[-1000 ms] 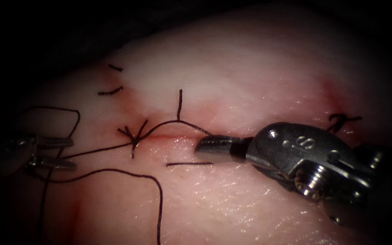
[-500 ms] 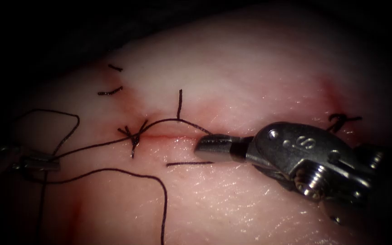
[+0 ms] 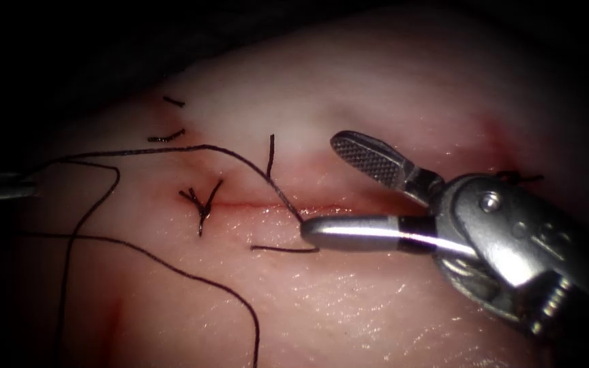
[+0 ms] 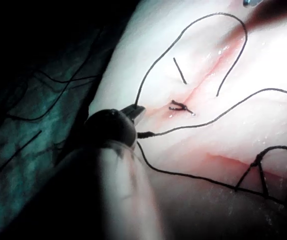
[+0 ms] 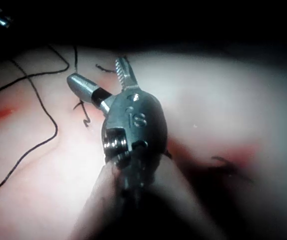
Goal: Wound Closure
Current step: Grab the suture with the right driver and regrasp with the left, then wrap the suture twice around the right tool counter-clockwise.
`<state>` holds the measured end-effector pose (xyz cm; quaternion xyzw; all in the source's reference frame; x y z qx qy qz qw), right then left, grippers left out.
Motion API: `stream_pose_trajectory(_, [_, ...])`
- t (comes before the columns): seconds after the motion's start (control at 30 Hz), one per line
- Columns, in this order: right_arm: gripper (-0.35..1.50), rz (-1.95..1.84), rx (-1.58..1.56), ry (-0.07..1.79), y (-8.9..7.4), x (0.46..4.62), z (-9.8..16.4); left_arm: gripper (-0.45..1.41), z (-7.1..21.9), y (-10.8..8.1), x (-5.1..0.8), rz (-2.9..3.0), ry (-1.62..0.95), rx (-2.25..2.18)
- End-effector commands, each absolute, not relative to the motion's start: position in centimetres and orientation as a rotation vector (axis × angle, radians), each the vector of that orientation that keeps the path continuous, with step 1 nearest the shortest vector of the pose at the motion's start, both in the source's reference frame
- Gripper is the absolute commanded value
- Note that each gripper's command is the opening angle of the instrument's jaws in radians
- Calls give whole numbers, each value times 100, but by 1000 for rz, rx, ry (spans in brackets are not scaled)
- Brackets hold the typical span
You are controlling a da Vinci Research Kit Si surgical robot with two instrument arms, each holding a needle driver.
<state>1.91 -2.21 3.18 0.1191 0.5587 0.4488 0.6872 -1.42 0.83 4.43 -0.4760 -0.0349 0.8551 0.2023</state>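
On the left of the cut, at the edge of the endoscope view, my left tool (image 3: pixel 5 189) is shut on the dark thread (image 3: pixel 172 148). The left wrist view has those jaws (image 4: pixel 135 111) closed, with the thread (image 4: pixel 178 37) rising from them. The strand runs right, over the tied knot (image 3: pixel 202 201), down to the cut (image 3: pixel 253 204) at the lower jaw tip of my right tool (image 3: pixel 320 184). That tool stands wide open with nothing between its jaws, as the right wrist view also shows (image 5: pixel 94 71). More slack thread (image 3: pixel 192 276) loops over the tissue (image 3: pixel 376 307) below.
Short cut ends of thread lie by the wound: one above the cut (image 3: pixel 270 155), one below it (image 3: pixel 284 248), two at the upper left (image 3: pixel 165 138). An older knot (image 3: pixel 516 177) peeks out behind the right tool. Red fluid stains the tissue at the lower left (image 3: pixel 114 320).
The right tool's jaws, shut on the thread before, have swung wide open and let it go. The left tool closed on the thread and drew back left, pulling the strand up straighter.
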Motion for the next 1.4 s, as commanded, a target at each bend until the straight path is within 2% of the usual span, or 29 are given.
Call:
stream_pose_trajectory(0.03, [108, 990, 258, 1251, -202, 195, 318, -45, 440, 95, -146, 2388, -84, -1348])
stream_pose_trajectory(0.07, [93, 988, 255, 1249, -198, 194, 319, -45, 435, 97, -147, 2385, -80, -1364])
stream_pose_trajectory(0.1, [56, 991, 256, 1247, -193, 193, 321, -45, 430, 98, -149, 2379, -81, -1377])
stream_pose_trajectory(0.13, [-25, 996, 254, 1246, -186, 196, 328, -45, 420, 103, -152, 2368, -63, -1408])
stream_pose_trajectory(0.17, [-35, 978, 248, 1231, -181, 198, 333, -45, 417, 105, -153, 2367, -53, -1418])
stream_pose_trajectory(0.3, [-35, 823, 174, 1183, -174, 217, 357, -45, 410, 113, -160, 2352, -43, -1443])
stream_pose_trajectory(0.63, [-35, 702, 225, 1241, -197, 278, 387, -45, 421, 124, -198, 2321, -35, -1463])
stream_pose_trajectory(1.03, [-35, 799, 241, 1520, -186, 297, 368, -45, 473, 119, -232, 2388, 46, -1316])
stream_pose_trajectory(1.4, [-35, 970, 208, 1558, -180, 323, 370, -45, 485, 83, -269, 2470, 48, -1237])
